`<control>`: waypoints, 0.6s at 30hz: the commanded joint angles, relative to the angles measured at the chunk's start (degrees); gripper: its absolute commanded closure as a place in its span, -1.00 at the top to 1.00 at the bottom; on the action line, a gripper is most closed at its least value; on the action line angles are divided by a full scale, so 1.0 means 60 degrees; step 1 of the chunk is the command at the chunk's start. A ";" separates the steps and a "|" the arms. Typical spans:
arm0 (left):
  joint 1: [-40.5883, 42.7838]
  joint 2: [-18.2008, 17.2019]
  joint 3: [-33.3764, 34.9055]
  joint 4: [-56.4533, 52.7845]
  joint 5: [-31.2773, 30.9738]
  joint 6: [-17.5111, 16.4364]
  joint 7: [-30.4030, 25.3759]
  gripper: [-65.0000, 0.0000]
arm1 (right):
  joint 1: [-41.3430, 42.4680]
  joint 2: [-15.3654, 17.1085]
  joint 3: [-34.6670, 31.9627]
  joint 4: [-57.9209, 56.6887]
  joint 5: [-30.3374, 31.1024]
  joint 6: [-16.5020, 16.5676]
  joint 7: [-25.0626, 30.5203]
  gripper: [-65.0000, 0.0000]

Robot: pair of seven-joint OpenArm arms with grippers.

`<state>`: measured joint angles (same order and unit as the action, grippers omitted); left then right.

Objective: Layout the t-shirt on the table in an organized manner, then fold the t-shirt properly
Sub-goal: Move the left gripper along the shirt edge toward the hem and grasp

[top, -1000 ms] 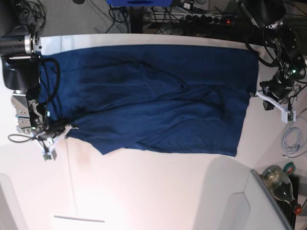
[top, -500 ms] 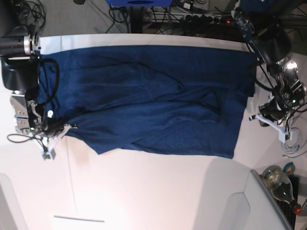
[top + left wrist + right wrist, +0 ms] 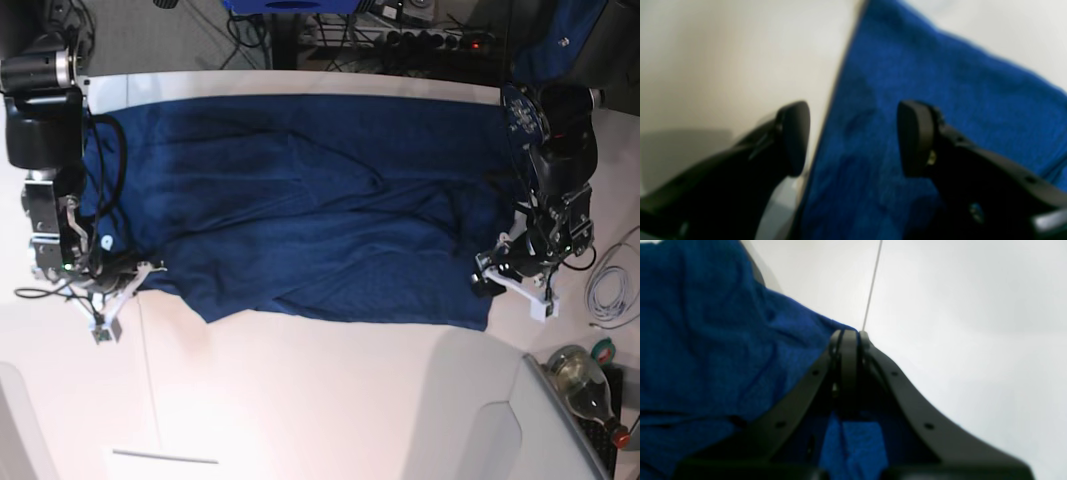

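- The t-shirt (image 3: 310, 210) lies spread across the worktop (image 3: 300, 400), mostly flat, with diagonal creases through the middle and a ragged near edge that dips toward my left side.
- My left tool (image 3: 853, 140) has just sprung apart: a second ago it was pinched by the cloth's edge, now its jaws stand wide, one over bare worktop, the other over blue fabric, the hem running between them. Nothing is held there.
- In the base view that left arm has slid along the shirt's side edge to the near corner (image 3: 487, 300).
- My right tool (image 3: 848, 340) has gone the other way: it is now clamped tight on the opposite corner, with cloth bunched behind the jaws, right by the thin dark seam line (image 3: 872, 286).
- I read this as a regrip: one corner secured, the other about to be taken.
- With both near corners held I could tug the crooked edge straight; folding hasn't begun yet.
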<state>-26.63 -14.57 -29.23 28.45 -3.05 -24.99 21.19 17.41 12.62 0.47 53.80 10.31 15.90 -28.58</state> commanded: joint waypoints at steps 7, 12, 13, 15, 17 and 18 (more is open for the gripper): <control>0.0109 -0.0085 -0.0058 -0.0001 0.0105 0.0715 0.0080 -0.71 | 0.0168 0.0160 0.0032 0.0213 0.0048 -0.0005 0.0126 -1.00; 0.0065 -0.0100 0.0030 0.0131 0.0193 0.0730 0.0109 -1.00 | 0.0168 0.0160 0.0032 0.0169 0.0048 -0.0005 0.0126 -1.00; 0.0124 -0.0100 0.0030 0.0380 0.0208 0.0730 0.0256 -1.00 | 0.0168 0.0160 0.0032 0.0154 0.0048 -0.0005 0.0126 -1.00; 0.0226 -0.0026 0.0044 0.1171 0.0164 0.0730 0.0827 -1.00 | 0.0168 0.0160 0.0032 0.0154 0.0048 -0.0005 0.0126 -1.00; 0.0549 0.0032 0.0044 0.2138 0.0105 0.0730 0.1443 -1.00 | 0.0168 0.0160 0.0032 0.0154 0.0048 -0.0005 0.0126 -1.00; 0.0739 0.0135 0.0044 0.2783 0.0105 0.0744 0.1736 -1.00 | 0.0168 0.0160 0.0032 0.0154 0.0048 -0.0005 0.0126 -1.00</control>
<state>-20.56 -12.91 -28.93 44.25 -1.74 -20.78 32.77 16.86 12.97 0.49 53.98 10.26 15.90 -28.77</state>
